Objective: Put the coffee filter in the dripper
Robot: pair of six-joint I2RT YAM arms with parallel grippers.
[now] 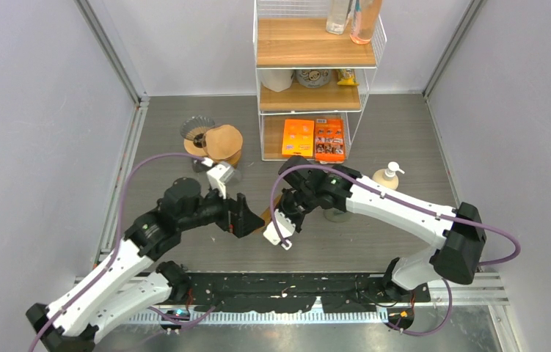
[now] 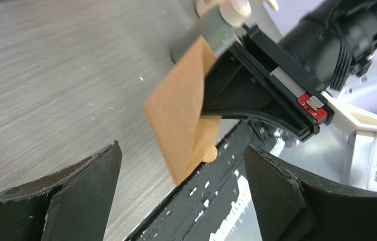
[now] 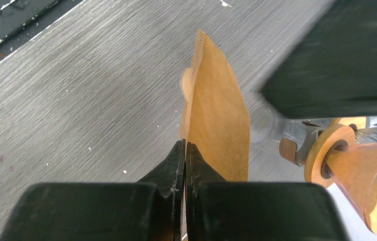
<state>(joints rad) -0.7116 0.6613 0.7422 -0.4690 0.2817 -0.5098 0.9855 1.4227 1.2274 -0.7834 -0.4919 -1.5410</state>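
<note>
R claw (image 3: 185, 146) clamped on flat brown paper filter (image 3: 219, 120), crimped edge; L claw (image 2: 181, 148) spread wide near it.

Above the counter (image 1: 404, 132), the left claw (image 1: 247, 215) and right claw (image 1: 275, 215) meet at a brown coffee filter (image 1: 267, 218). Far left, the glass dripper (image 1: 196, 130) touches a brown cone (image 1: 224, 141).

Grey wood-grain tabletop (image 1: 184, 125), enclosed on three sides by plain pale grey walls: left wall (image 1: 30, 147), back wall (image 1: 184, 37), right wall (image 1: 522, 110). Aluminium posts (image 1: 114, 55) in back corners. White wire shelf rack (image 1: 257, 81) at back centre, with light wooden shelves (image 1: 294, 44). Bottles (image 1: 353, 18) on top shelf, orange boxes (image 1: 314, 138) on bottom shelf. Black mounting rail (image 1: 272, 297) along near edge. Soft, even light, faint shadows.
</note>
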